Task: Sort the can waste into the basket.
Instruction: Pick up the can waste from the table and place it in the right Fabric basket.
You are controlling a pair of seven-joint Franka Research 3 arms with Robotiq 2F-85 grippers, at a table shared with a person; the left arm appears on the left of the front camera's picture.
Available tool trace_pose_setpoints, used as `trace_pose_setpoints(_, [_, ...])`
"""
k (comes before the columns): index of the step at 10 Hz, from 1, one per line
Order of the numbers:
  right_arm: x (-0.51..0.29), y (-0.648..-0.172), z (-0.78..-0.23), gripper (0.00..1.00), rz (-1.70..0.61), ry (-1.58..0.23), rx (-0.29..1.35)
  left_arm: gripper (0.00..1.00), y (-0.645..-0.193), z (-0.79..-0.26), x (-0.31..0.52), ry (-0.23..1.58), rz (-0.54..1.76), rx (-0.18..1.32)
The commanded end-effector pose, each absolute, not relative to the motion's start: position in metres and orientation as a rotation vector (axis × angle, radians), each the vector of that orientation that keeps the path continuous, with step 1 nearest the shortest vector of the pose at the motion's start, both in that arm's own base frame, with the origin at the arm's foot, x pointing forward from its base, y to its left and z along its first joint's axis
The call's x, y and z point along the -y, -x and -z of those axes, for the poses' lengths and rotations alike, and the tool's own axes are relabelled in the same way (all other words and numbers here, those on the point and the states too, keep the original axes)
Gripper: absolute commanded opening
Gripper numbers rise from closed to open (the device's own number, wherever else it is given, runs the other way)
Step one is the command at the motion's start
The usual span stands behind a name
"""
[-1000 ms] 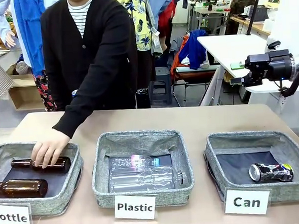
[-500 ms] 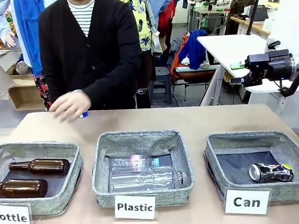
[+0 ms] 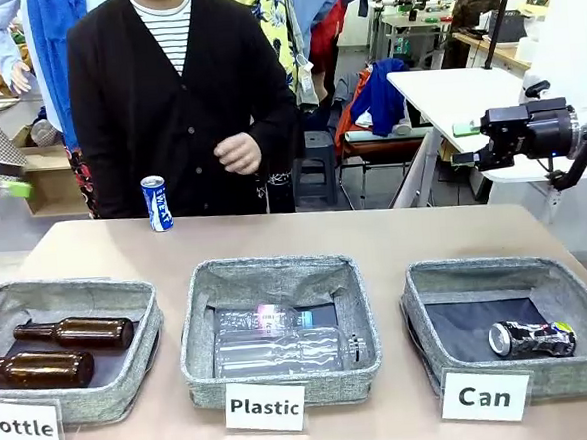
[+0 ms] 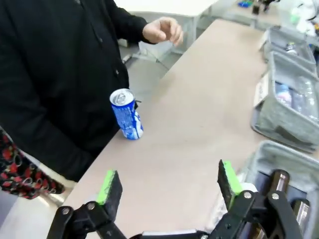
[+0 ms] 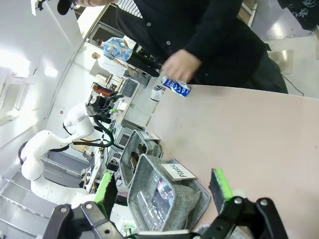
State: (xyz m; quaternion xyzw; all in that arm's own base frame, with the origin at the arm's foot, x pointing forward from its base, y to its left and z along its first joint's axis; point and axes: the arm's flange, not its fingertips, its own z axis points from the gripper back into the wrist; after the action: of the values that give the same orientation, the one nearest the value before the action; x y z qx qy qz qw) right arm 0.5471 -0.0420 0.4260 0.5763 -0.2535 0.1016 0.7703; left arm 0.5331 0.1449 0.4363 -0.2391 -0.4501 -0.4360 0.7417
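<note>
Blue-and-white can (image 3: pixel 155 203) stands upright at the counter's (image 3: pixel 424 232) far edge, free to grasp; dented can (image 3: pixel 532 338) lies in the Can basket (image 3: pixel 496 265); both jaws wide, empty.

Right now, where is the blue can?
In the front view, the blue can stands upright near the table's far left edge, before the person's black cardigan, beyond the Bottle basket.

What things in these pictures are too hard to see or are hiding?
- Front view: the words on the blue can are too small to read.
- Front view: the print on the dented can is too small and crumpled to read.
- Front view: the lower brown bottle has its neck running off the picture's left edge.
- Left wrist view: the brown bottles are half hidden behind the left gripper.
</note>
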Motion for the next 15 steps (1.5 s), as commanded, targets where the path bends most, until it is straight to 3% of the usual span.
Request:
trace_pose_setpoints(1, [0.042,-0.548,-0.43,1.0,-0.225,-1.252,0.547,1.0,-0.567,-0.42,-0.129,0.522,0.957,0.958])
trace_pose_setpoints(3, [0.042,-0.548,-0.43,1.0,-0.225,-1.252,0.547,1.0,-0.598,-0.39,-0.096,0.566,1.01,0.839])
trace_pose_setpoints(10, [0.042,-0.548,-0.43,1.0,-0.225,-1.252,0.547,1.0,-0.68,-0.323,-0.032,0.464,1.031,0.756])
trace_pose_setpoints(15, [0.042,-0.548,-0.43,1.0,-0.225,-1.252,0.547,1.0,-0.712,-0.305,-0.017,0.433,1.016,0.84])
